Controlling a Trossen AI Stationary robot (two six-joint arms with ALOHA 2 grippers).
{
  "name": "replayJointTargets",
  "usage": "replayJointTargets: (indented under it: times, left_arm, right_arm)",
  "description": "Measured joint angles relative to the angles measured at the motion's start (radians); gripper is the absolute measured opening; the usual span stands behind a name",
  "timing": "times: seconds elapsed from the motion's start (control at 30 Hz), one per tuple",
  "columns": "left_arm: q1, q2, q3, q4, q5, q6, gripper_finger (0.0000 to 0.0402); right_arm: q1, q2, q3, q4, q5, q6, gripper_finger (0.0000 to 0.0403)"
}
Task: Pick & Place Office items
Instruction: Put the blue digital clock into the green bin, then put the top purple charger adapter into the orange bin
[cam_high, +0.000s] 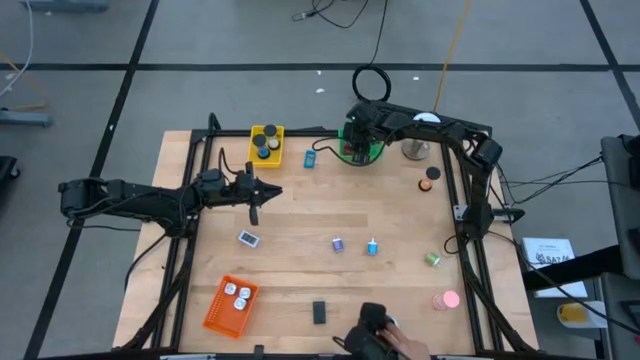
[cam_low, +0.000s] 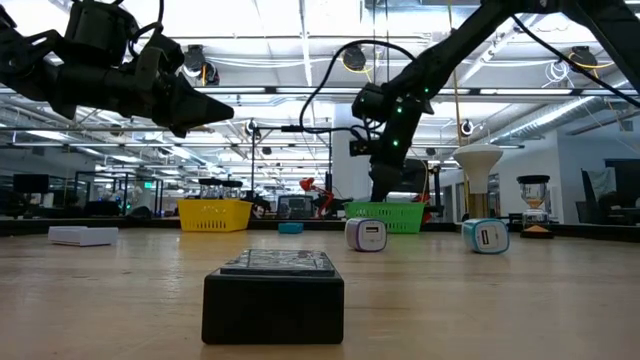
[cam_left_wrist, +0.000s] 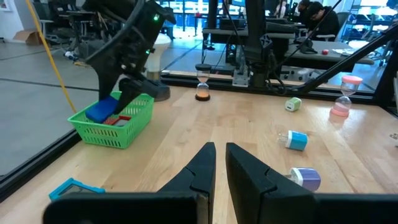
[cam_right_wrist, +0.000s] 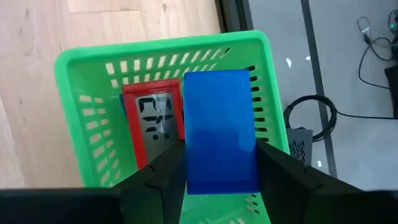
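1. The flat blue rectangular block (cam_right_wrist: 219, 130) is clamped between the two dark fingers of my right gripper (cam_right_wrist: 217, 171), directly above the green slatted plastic basket (cam_right_wrist: 84, 127) at the far edge of the tabletop (cam_high: 300, 225).
2. Under the block, inside that basket, lies a red-framed piece with a grey display face (cam_right_wrist: 152, 121).
3. From the left wrist view the blue block sits at the basket's rim, with my right gripper reaching down to it.
4. Just beside the green basket on the tabletop lies a small flat cyan piece (cam_high: 309, 158), and farther along the far edge stands a yellow slatted basket (cam_high: 266, 145) holding dark discs.
5. My left gripper (cam_high: 254, 200) hangs above the tabletop's left part, well apart from the green basket, its fingers drawn nearly together around nothing.
6. In the middle of the tabletop sit a purple-and-white USB charger plug and a cyan-and-white USB charger plug, near each other; a green-and-white USB charger plug lies farther right.
7. A pink round piece (cam_high: 446, 299) stands near the right front corner.
8. A black block (cam_high: 319, 312) lies at the near edge, and an orange slatted basket (cam_high: 218, 312) with white bits inside sits at the front left.
9. A small white flat piece (cam_high: 248, 238) lies below my left gripper.
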Motion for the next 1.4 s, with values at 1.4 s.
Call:
replayJointTargets:
  times: [1.4]
  left_arm:
    - [0.000, 0.000, 0.000, 0.000, 0.000, 0.000, 0.0042]
  right_arm:
    - [0.087, -0.117, -0.041, 0.085, 0.160, -0.012, 0.0126]
